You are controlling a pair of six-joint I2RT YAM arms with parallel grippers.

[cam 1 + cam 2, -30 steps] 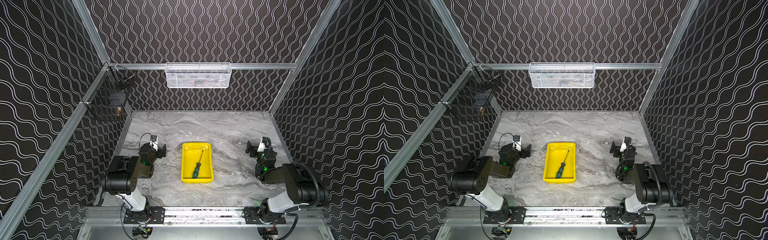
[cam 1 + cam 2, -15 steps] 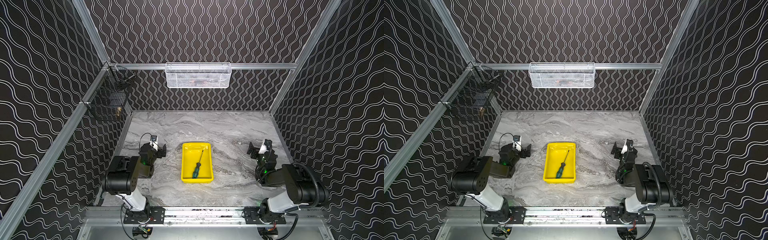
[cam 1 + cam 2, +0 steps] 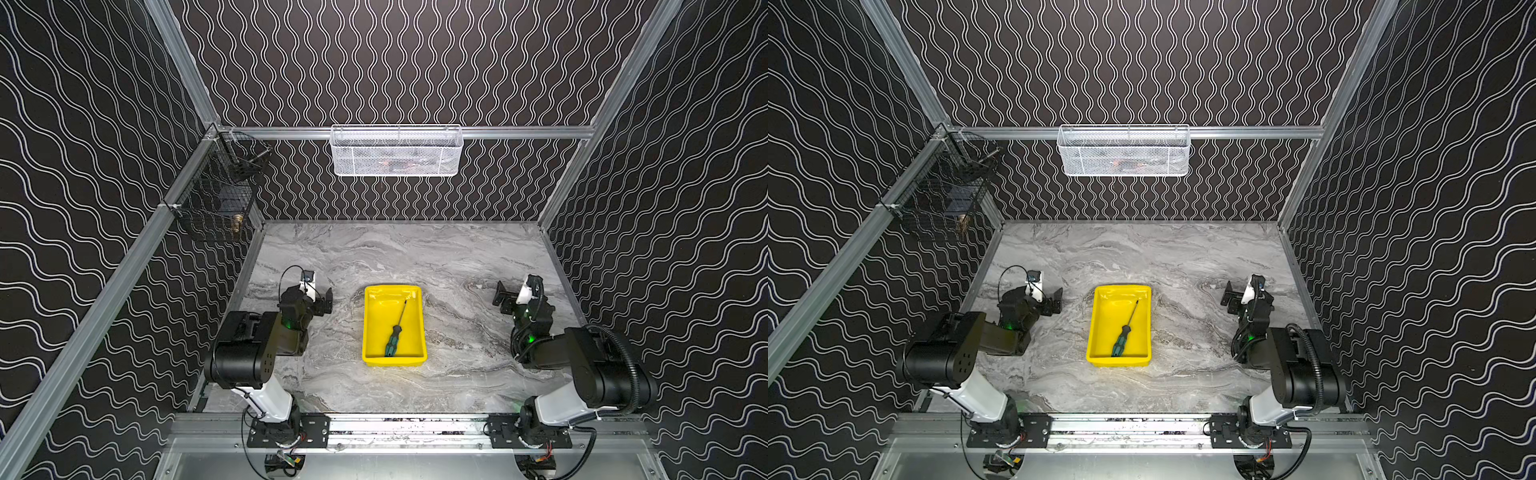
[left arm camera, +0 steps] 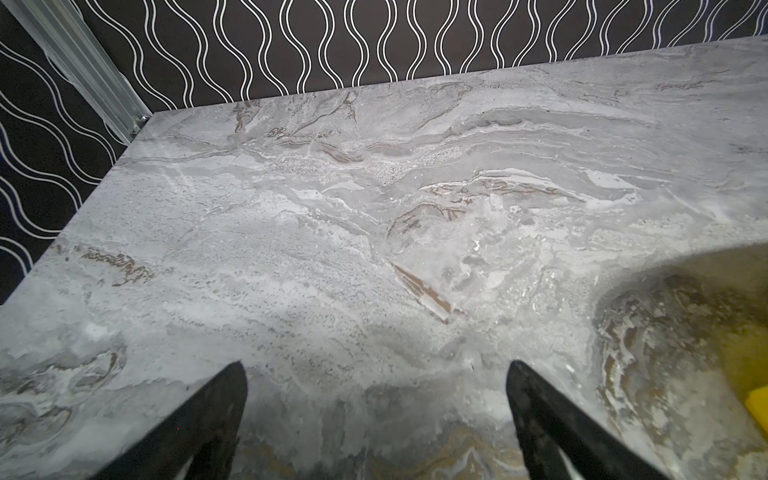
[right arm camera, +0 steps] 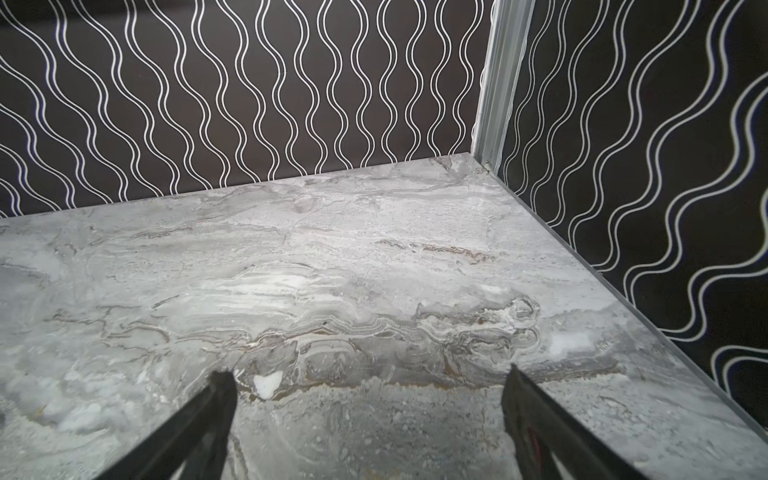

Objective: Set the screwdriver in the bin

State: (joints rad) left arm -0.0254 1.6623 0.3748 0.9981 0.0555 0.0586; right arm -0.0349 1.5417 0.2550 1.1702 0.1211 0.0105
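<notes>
Since the screwdriver (image 3: 393,338) lies inside the bin (image 3: 376,326), likely light, stiff and slim, its thicker handle looks the surest hold; left gripper (image 4: 376,365) and right gripper (image 5: 369,372) flank the bin, jaws spread, empty.

The right tool (image 5: 368,374) hangs low over the grey marbled bench (image 5: 332,270), its two black fingers (image 5: 199,419) spread wide apart. Beyond it, black wave-patterned walls (image 5: 249,83) meet at an aluminium corner post (image 5: 498,75).
</notes>
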